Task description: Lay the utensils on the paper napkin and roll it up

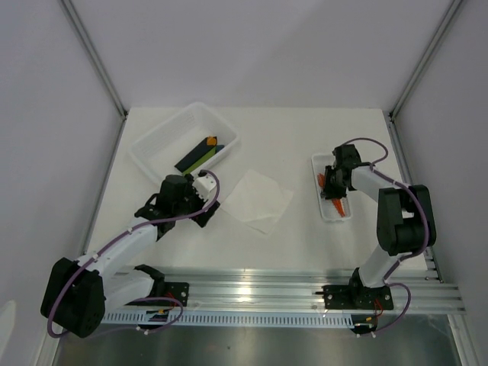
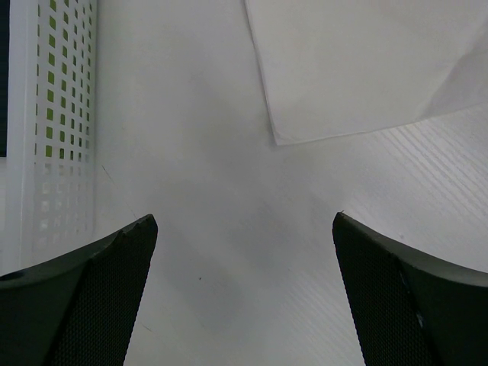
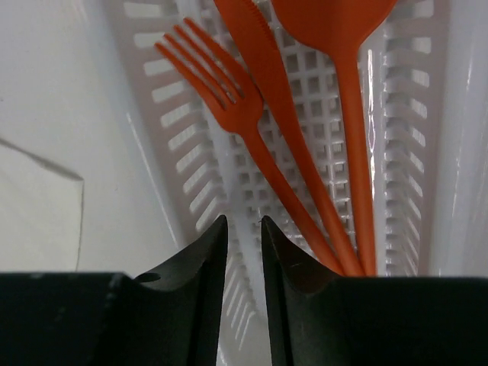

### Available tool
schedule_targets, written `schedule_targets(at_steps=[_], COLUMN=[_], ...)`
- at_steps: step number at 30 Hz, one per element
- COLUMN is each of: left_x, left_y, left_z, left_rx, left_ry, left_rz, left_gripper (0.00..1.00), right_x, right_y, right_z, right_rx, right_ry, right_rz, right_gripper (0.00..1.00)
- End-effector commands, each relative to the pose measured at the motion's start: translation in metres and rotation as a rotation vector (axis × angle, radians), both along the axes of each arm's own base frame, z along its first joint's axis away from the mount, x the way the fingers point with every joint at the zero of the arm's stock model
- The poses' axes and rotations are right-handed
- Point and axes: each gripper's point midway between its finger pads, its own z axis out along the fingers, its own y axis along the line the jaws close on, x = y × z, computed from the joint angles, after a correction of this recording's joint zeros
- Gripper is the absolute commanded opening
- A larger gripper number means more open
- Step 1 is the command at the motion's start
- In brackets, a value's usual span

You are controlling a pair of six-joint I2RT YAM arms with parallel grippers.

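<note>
The white paper napkin (image 1: 258,200) lies flat and unrolled mid-table; one corner shows in the left wrist view (image 2: 366,61). The orange utensils (image 1: 338,206) lie in the narrow ribbed white tray (image 1: 315,179). The right wrist view shows the fork (image 3: 229,99), the spoon (image 3: 343,46) and a knife (image 3: 263,69) between them. My right gripper (image 1: 335,181) (image 3: 244,221) hangs over the tray's left inner wall beside the fork's handle, jaws almost together and holding nothing. My left gripper (image 1: 211,206) (image 2: 244,221) is wide open and empty over bare table, just left of the napkin.
A large translucent white bin (image 1: 156,137) at the back left holds dark green and black bars with orange tips (image 1: 200,155). Its perforated wall (image 2: 61,114) is close on the left gripper's left. The tray's slatted wall (image 3: 175,175) is under the right fingers.
</note>
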Motion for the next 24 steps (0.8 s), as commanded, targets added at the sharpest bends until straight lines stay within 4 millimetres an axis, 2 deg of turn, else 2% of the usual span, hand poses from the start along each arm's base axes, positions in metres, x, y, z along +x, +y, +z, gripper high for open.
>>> schedule_targets(at_steps=[1, 7, 8, 9, 11, 14, 16, 18, 21, 24], left_x=[0.006, 0.005, 0.005, 0.005, 0.005, 0.005, 0.005, 0.005, 0.005, 0.005], left_y=[-0.002, -0.002, -0.002, -0.002, -0.002, -0.002, -0.002, -0.002, -0.001, -0.001], left_z=[0.007, 0.008, 0.007, 0.006, 0.007, 0.007, 0.007, 0.007, 0.006, 0.007], left_rx=[-0.011, -0.015, -0.013, -0.012, -0.012, -0.014, -0.011, -0.011, -0.008, -0.008], left_ry=[-0.029, -0.027, -0.026, -0.024, -0.027, -0.025, -0.024, -0.024, -0.023, -0.024], left_rz=[0.011, 0.008, 0.009, 0.009, 0.009, 0.008, 0.009, 0.007, 0.009, 0.01], left_gripper=[0.99, 0.99, 1.0, 0.99, 0.99, 1.0, 1.0, 1.0, 1.0, 1.0], right_x=[0.018, 0.012, 0.011, 0.009, 0.008, 0.013, 0.022, 0.026, 0.032, 0.031], right_y=[-0.002, -0.002, -0.01, -0.009, -0.002, 0.004, 0.004, 0.0, -0.008, -0.011], right_z=[0.001, -0.008, -0.011, -0.012, -0.007, 0.015, 0.038, 0.049, 0.053, 0.039], right_rx=[-0.03, -0.108, -0.157, -0.168, -0.178, -0.188, -0.195, -0.21, -0.234, -0.232], right_ry=[-0.024, 0.002, 0.014, 0.018, 0.005, -0.054, -0.114, -0.134, -0.134, -0.097], right_rz=[0.014, 0.028, 0.012, 0.017, 0.043, 0.056, 0.055, 0.057, 0.057, 0.068], right_gripper=[0.29, 0.3, 0.3, 0.29, 0.29, 0.28, 0.27, 0.27, 0.27, 0.26])
